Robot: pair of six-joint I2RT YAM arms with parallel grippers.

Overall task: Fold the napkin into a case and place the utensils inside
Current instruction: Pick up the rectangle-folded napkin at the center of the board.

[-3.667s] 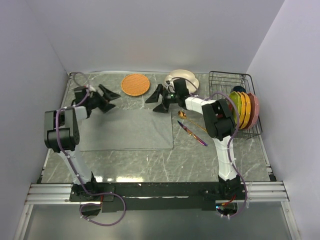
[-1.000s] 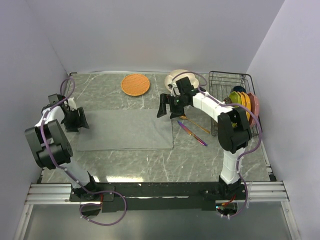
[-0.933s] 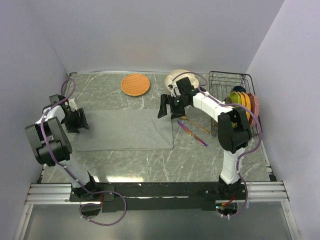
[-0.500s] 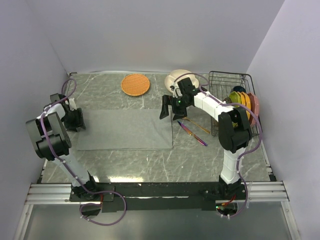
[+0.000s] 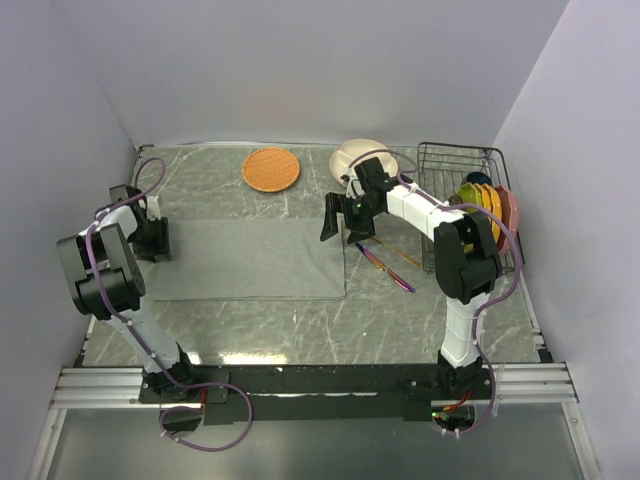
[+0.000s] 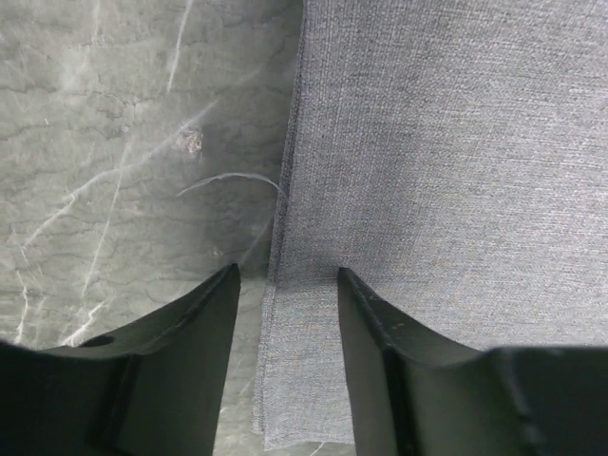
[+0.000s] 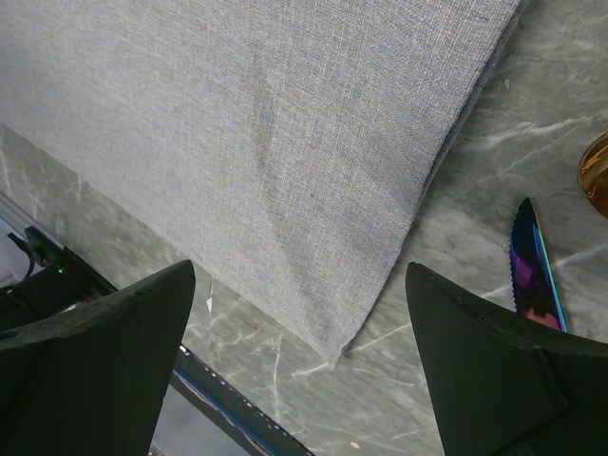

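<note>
Overhead: the napkin [image 5: 250,258] lies flat and folded in half on the surface [image 5: 300,320], between the two arms. The left tool [image 5: 150,238] sits at its left edge and the right tool [image 5: 335,218] at its far right corner. The knife [image 5: 385,268] and spoon [image 5: 388,248] lie just right of the cloth. Left wrist: the fingers [image 6: 366,313] stand partly spread, straddling the napkin's edge without pinching it. Right wrist: the jaws are spread wide above the napkin's corner, holding nothing, with the knife's tip near.
</note>
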